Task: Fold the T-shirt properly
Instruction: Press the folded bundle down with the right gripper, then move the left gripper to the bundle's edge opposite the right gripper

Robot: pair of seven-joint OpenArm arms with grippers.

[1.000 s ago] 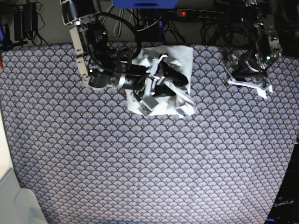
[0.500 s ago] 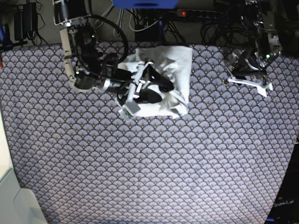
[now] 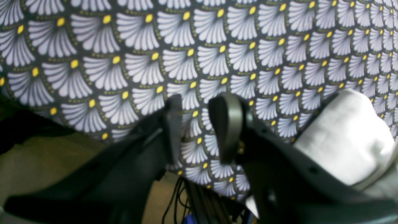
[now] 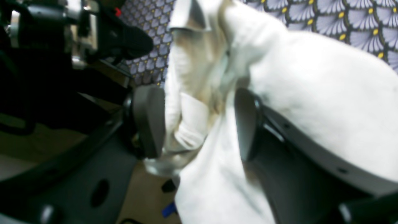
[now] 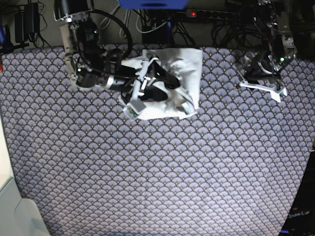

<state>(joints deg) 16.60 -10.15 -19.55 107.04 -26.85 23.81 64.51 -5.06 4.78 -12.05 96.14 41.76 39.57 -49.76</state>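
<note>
The white T-shirt (image 5: 189,64) lies as a folded, rumpled bundle near the far edge of the scallop-patterned cloth (image 5: 157,172). My right gripper (image 5: 170,88) reaches into it from the left, lying on top of the bundle. In the right wrist view the right gripper (image 4: 197,123) stands open, its fingers (image 4: 149,121) wide apart, with loose folds of the T-shirt (image 4: 311,93) between them. My left arm (image 5: 268,54) hangs over the far right corner, away from the shirt. My left gripper (image 3: 199,124) has a narrow gap with only patterned cloth behind it.
A power strip (image 5: 206,14) and cables run behind the table's far edge. A pale box corner (image 5: 15,211) juts in at the lower left. A blurred white shape (image 3: 345,143) sits beside the left gripper's finger.
The right arm has drawn back to the left, dragging the shirt bundle a little left and toward the far edge, and its jaws have spread wider. The left arm has stayed put.
</note>
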